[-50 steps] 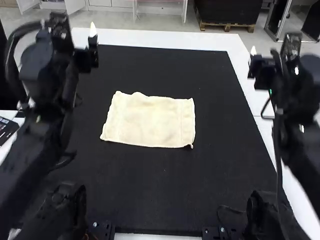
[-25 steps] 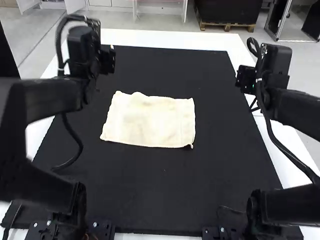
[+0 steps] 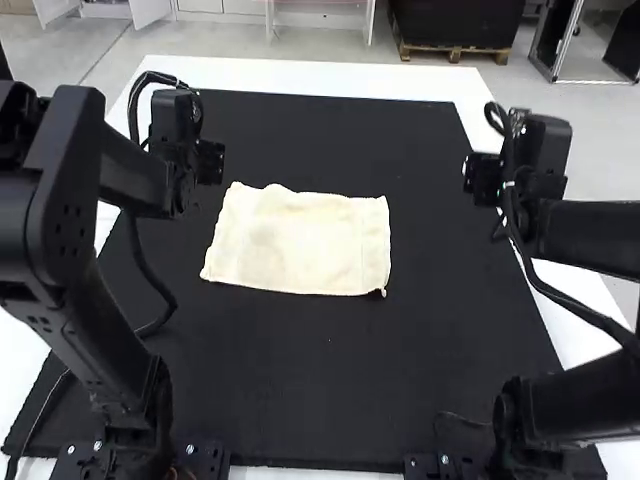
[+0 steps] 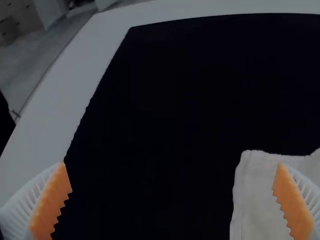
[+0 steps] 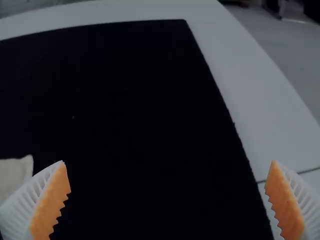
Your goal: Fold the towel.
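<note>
"Towel [image 3: 300, 245] flat on the black mat [image 3: 330, 370], is it?"

"Flat, between the two arms, its far edge slightly wavy, and nearer the left gripper [image 3: 210, 162]."

"How does the left arm [image 3: 85, 290] stand?"

"Bent, with its gripper out forward near the towel's left end. The ribbed fingers [image 4: 50, 202] are spread wide."

"And the right arm [image 3: 590, 235]?"

"Bent too, the right gripper [image 3: 482, 178] by the mat's right side, well apart from the towel. Its orange pads [image 5: 52, 202] stand wide apart as well."
</note>
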You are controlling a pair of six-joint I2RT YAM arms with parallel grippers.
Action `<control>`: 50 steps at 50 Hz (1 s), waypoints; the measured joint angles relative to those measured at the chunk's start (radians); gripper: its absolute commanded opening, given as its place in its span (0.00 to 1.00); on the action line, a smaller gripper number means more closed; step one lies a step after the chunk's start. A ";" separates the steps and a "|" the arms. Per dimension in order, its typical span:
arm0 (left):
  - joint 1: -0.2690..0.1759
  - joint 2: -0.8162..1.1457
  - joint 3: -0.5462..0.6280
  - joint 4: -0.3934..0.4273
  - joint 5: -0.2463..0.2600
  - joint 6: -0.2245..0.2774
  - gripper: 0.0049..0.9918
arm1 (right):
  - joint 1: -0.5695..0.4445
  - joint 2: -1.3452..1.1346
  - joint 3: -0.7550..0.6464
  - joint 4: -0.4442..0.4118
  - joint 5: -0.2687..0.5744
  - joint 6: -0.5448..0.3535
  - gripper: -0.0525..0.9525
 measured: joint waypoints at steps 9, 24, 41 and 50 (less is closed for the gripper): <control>0.037 0.046 0.042 -0.154 0.074 0.000 0.95 | 0.012 0.056 0.010 0.003 -0.019 0.000 0.95; 0.139 0.123 0.126 -0.328 0.250 -0.024 0.95 | 0.100 0.157 0.094 -0.081 -0.092 0.000 0.95; 0.143 0.225 0.163 -0.353 0.352 -0.027 0.97 | 0.146 0.308 0.100 -0.056 -0.169 0.041 0.96; 0.143 0.288 0.181 -0.347 0.360 -0.027 0.97 | 0.182 0.383 0.136 -0.034 -0.170 0.051 0.95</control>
